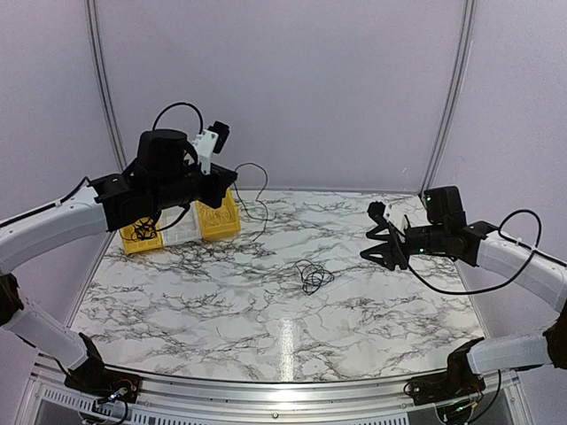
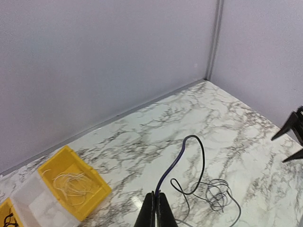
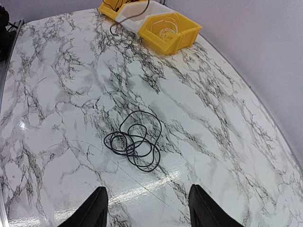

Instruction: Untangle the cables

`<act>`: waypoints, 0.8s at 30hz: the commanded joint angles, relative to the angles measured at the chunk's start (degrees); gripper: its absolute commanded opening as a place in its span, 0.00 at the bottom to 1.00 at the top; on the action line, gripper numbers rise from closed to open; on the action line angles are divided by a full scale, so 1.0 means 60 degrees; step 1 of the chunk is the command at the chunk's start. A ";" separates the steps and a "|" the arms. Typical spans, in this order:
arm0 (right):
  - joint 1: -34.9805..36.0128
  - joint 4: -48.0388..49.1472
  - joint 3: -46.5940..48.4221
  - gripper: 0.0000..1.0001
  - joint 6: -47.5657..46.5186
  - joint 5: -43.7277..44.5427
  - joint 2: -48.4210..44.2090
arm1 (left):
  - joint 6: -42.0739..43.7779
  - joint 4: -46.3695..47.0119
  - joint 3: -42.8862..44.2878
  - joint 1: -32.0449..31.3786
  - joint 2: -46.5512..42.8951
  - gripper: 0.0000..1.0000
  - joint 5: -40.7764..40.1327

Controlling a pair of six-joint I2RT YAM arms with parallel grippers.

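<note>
A loose tangle of thin black cables [image 1: 312,276] lies on the marble table near the middle; in the right wrist view the tangle [image 3: 135,142] is just ahead of my fingers. My left gripper [image 1: 229,177] is raised above the back-left bins, shut on one black cable [image 1: 264,197] that arcs up and hangs down above the table. In the left wrist view the closed left gripper [image 2: 155,195] pinches this cable [image 2: 189,138], which loops down beside the tangle [image 2: 218,194]. My right gripper [image 1: 381,235] hovers at the right, and the right gripper [image 3: 149,213] is open and holds nothing.
Three bins stand in a row at the back left: a yellow bin [image 1: 219,221] holding a white cable [image 3: 166,29], a clear bin [image 1: 182,232], and another yellow bin [image 1: 140,237] with black cables. Grey walls close in the back and sides.
</note>
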 commanded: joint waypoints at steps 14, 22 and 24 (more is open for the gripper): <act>-0.0091 0.0347 0.0046 0.60 -0.0507 0.1109 -0.0054 | -0.0415 -0.1249 0.1049 0.3226 0.1169 0.00 -0.3515; -0.0091 0.0257 0.0075 0.60 -0.0580 0.1134 -0.0027 | -0.0017 -0.1021 0.2043 0.4205 0.3068 0.00 -0.3669; -0.0091 0.0237 0.0064 0.60 -0.0586 0.1136 -0.0032 | 0.0195 -0.1020 0.2352 0.4286 0.3638 0.00 -0.4009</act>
